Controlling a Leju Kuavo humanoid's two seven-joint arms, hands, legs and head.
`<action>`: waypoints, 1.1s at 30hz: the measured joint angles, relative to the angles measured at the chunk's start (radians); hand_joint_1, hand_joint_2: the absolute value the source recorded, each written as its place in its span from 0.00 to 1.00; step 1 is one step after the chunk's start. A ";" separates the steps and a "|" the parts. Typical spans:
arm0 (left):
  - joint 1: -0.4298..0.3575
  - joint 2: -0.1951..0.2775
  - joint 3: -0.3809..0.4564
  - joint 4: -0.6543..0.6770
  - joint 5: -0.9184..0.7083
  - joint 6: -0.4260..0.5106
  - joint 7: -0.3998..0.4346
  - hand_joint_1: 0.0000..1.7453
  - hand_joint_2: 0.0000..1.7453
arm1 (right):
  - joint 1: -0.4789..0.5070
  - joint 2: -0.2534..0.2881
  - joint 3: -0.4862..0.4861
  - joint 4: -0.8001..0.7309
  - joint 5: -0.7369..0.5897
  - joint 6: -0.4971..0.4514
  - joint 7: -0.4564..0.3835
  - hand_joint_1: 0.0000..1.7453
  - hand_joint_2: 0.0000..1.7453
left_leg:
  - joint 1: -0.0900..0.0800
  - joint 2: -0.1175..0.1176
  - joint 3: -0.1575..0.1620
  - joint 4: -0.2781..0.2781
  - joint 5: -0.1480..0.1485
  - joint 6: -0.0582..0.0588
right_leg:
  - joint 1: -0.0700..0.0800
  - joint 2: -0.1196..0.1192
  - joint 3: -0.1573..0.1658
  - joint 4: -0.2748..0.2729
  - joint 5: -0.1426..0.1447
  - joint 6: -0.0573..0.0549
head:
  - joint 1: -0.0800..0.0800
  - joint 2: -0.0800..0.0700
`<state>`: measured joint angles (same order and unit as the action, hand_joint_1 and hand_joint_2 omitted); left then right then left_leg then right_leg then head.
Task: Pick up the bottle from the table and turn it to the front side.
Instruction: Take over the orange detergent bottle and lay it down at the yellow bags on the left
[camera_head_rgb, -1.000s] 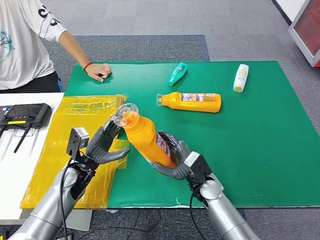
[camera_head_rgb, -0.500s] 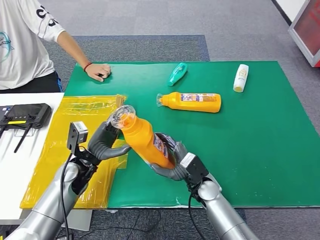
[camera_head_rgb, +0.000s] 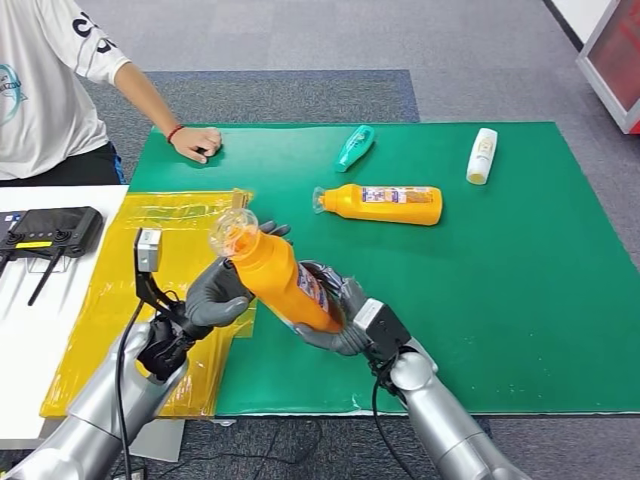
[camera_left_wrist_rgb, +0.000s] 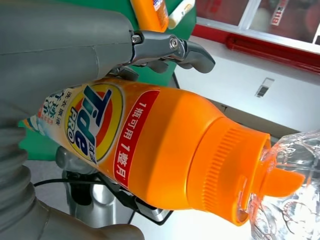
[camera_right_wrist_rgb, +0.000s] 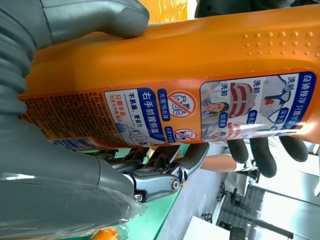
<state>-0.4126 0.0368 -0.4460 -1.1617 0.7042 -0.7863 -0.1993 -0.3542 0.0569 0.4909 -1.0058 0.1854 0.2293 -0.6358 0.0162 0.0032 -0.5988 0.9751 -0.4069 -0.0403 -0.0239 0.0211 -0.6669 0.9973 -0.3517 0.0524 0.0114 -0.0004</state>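
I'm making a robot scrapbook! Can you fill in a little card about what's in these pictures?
Held thing: orange bottle, tilted, off the table, clear cap end raised
Right hand: grips the bottle's lower end
Left hand: open beside the bottle near the neck
Label facing left wrist camera: Tide logo
Table cover: green mat
Lying on mat: second orange bottle, teal bottle, white bottle
Beside mat: yellow plastic bag
Person: hand resting on the mat's far corner

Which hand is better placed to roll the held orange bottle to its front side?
Probably the left hand: it is open at the held orange bottle near the neck, beside the cap. The right hand cradles the base, steadying it.
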 joint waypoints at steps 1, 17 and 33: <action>-0.003 0.002 -0.002 0.004 0.000 -0.001 0.000 0.00 1.00 | -0.002 0.000 0.001 0.003 0.000 0.000 0.000 1.00 1.00 | 0.000 0.000 0.000 0.000 0.000 0.000 | 0.000 0.000 0.000 0.000 0.000 0.000 | 0.000 0.000; -0.050 0.008 -0.029 0.034 -0.121 0.082 -0.046 0.00 1.00 | -0.017 0.011 0.029 0.039 0.011 0.006 0.017 1.00 1.00 | 0.000 0.000 0.000 0.000 0.000 0.000 | 0.000 0.000 0.000 0.000 0.000 0.000 | 0.000 0.000; -0.064 0.002 -0.037 0.034 -0.139 0.106 -0.056 0.00 1.00 | -0.044 0.029 0.058 0.099 0.026 -0.043 0.049 1.00 1.00 | 0.000 0.000 0.000 0.000 0.000 0.000 | 0.000 0.000 -0.001 0.000 0.000 0.000 | 0.000 0.000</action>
<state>-0.4767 0.0387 -0.4826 -1.1273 0.5648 -0.6799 -0.2555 -0.3979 0.0857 0.5485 -0.9072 0.2112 0.1859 -0.5864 0.0162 0.0032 -0.5991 0.9751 -0.4067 -0.0406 -0.0239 0.0212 -0.6674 0.9974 -0.3517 0.0523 0.0114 -0.0004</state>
